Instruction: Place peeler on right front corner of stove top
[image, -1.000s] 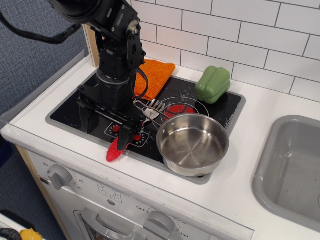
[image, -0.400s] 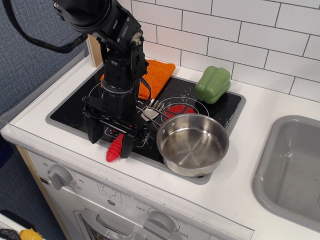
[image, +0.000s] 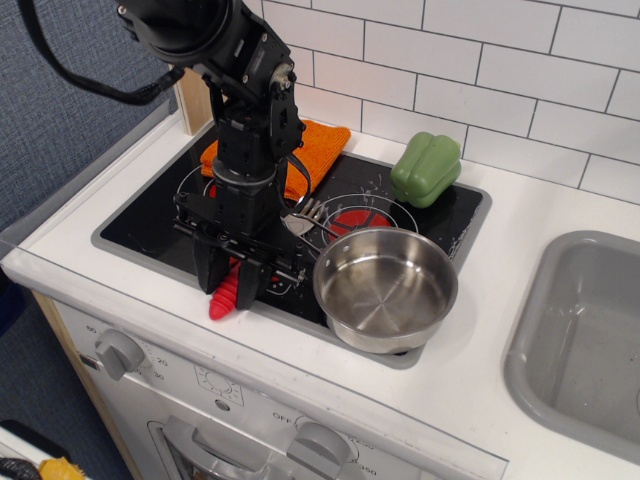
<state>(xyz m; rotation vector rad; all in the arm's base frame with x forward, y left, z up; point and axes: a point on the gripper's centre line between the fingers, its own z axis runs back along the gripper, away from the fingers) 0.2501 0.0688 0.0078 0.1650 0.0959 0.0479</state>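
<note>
A white counter (image: 520, 215) holds a grey sink (image: 590, 335) at 3 o'clock and a glossy black stove top (image: 150, 215) in a grey rim at 9 o'clock. A black robot arm (image: 235, 90) comes in from 11 o'clock and reaches down over the front of the stove top. A steel pot (image: 385, 285) sits on the front right burner area, near the middle of the scene. An orange cloth (image: 315, 150) lies at the back of the stove top, partly behind the arm. A green pepper (image: 427, 168) stands at the back right corner, toward 1 o'clock. The end effector (image: 232, 282) points downward with its two fingers closed around the peeler (image: 225, 297). The peeler lies at the front edge of the stove top, just left of the pot. Its long axis runs diagonally: the red handle end points toward 7 o'clock, and the silver forked head (image: 305, 215) points toward 1 o'clock, beside the pot rim.
</note>
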